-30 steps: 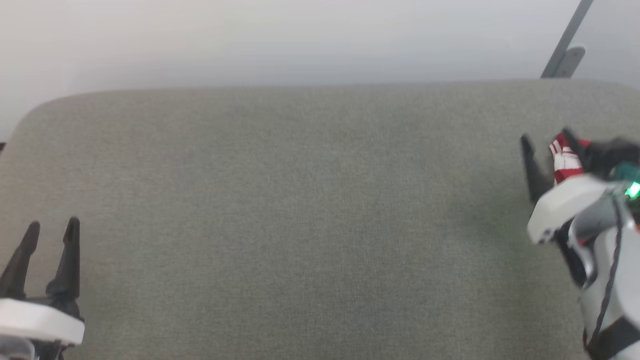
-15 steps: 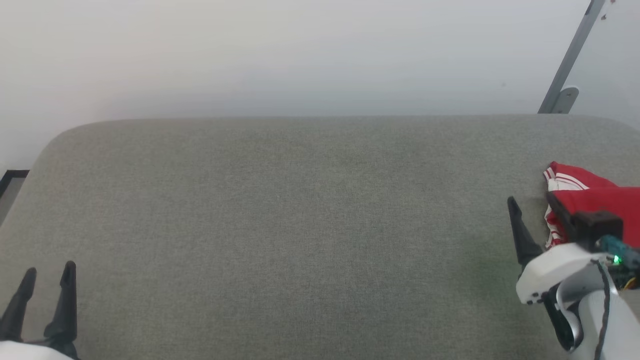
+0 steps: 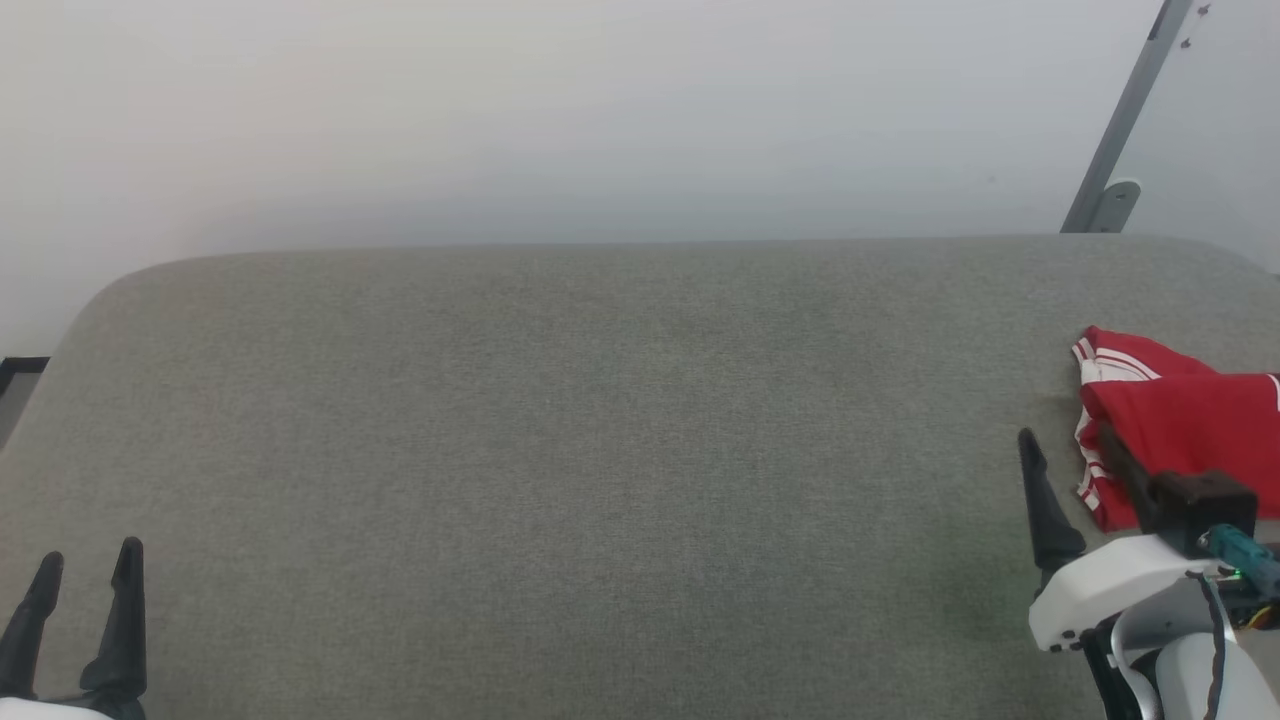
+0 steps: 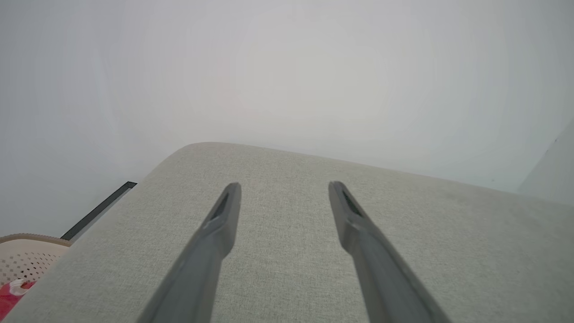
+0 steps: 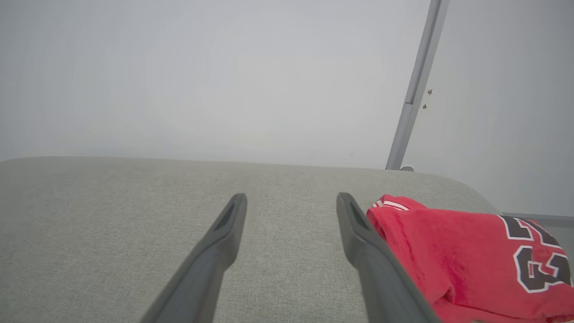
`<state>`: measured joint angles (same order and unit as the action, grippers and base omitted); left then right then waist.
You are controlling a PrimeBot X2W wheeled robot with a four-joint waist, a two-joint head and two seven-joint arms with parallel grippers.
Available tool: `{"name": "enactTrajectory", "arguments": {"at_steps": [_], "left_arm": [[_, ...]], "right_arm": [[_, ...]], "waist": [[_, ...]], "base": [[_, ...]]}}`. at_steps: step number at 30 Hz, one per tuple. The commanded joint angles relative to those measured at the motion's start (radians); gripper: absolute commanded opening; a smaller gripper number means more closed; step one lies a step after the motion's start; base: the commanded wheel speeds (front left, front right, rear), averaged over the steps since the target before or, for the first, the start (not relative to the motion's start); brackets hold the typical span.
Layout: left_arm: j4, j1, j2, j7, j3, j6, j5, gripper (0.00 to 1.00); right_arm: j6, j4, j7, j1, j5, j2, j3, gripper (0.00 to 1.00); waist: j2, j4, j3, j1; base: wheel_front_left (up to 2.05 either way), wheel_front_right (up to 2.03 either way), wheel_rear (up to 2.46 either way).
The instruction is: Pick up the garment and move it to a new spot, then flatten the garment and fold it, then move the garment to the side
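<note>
Garment (image 3: 1180, 440) lies at the right edge of the frame, just beside my right gripper (image 3: 1066, 437), whose jaws I see spread and empty.

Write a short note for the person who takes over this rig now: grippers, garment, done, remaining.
Left gripper: jaws open, empty, low at the left over the grey padded surface.
Right gripper: jaws open, nothing between them, beside the garment.
Garment: a compact red bundle at the surface's right edge, partly out of the head view.
Done, it seems: folding and the move to the side.
To do: probably only to check the fold and draw the arms back.
</note>
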<state>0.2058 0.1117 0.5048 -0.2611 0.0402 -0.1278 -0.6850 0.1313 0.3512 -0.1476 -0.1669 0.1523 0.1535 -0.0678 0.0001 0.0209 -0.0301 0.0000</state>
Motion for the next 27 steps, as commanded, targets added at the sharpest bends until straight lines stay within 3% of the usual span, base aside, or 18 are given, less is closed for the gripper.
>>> {"name": "enactTrajectory", "arguments": {"at_steps": [1, 27], "left_arm": [[-0.004, 0.010, -0.002, -0.004, 0.003, -0.004, 0.007, 1.00], [-0.021, -0.010, -0.005, -0.004, -0.008, -0.004, -0.011, 1.00]], "right_arm": [[-0.001, -0.007, 0.005, 0.013, -0.001, -0.005, -0.001, 1.00], [-0.001, -0.076, 0.039, 0.054, -0.013, -0.043, -0.009, 1.00]], "waist": [[-0.0001, -0.002, 0.000, 0.0000], [-0.0001, -0.026, 0.005, 0.0000]], "base": [[0.00, 0.00, 0.00], [0.00, 0.00, 0.00]]}}
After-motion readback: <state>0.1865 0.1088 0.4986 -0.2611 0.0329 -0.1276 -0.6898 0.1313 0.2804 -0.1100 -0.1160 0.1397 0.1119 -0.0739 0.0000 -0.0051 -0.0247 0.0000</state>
